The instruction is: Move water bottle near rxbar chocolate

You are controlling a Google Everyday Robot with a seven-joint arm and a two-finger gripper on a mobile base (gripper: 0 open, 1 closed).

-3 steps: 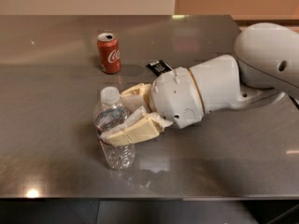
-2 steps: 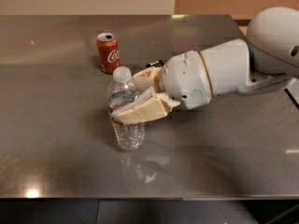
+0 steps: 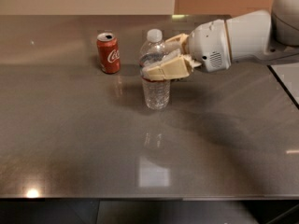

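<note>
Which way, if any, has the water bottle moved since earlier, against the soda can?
Yes. Held in the gripper, the water bottle moved right and farther back: from in front of the red soda can to its right side.

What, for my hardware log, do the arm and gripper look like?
The gripper, at the bottle, has chunky cream-beige jaws. Behind them sits a rounded white wrist housing with a small vent grille, joined to a smooth white cylindrical arm. No cables or markings show.
</note>
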